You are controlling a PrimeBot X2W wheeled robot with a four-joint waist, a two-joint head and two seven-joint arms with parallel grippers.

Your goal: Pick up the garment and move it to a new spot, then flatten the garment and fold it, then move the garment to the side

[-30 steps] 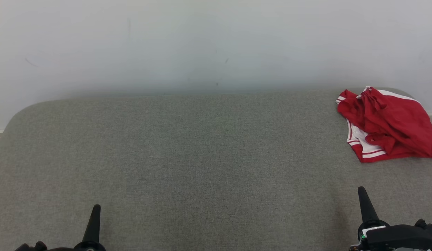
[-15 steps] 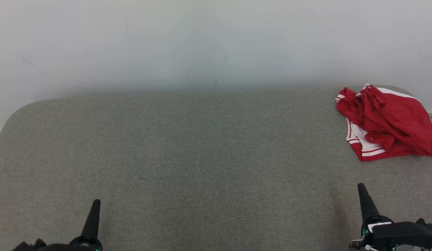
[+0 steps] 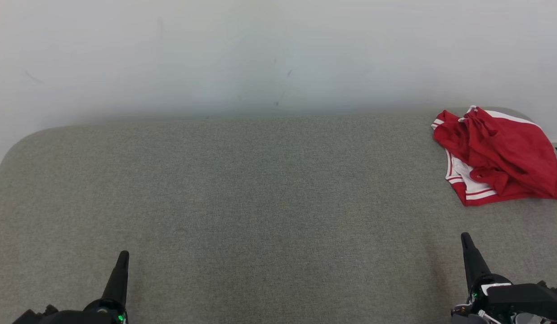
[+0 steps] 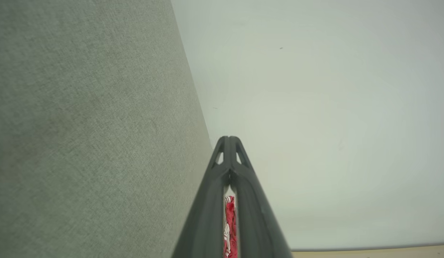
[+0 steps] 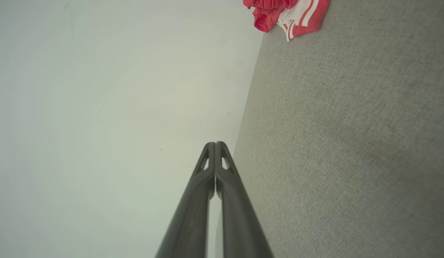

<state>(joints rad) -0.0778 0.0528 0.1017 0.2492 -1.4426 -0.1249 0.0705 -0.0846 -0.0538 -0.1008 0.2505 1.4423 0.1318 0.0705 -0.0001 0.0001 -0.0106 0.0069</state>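
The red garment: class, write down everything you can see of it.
The garment is red cloth with white bands and stripes at its edges, thin and soft-looking. It lies crumpled in a loose heap, neither flattened nor folded, at the far right corner of the grey fabric surface, close to the wall. Only that surface touches it.

Loses the right end of the garment (image 3: pixel 499 157) past the head view's edge; crops it at the right wrist view's top edge; hides all but a red-and-white sliver behind the left jaws.
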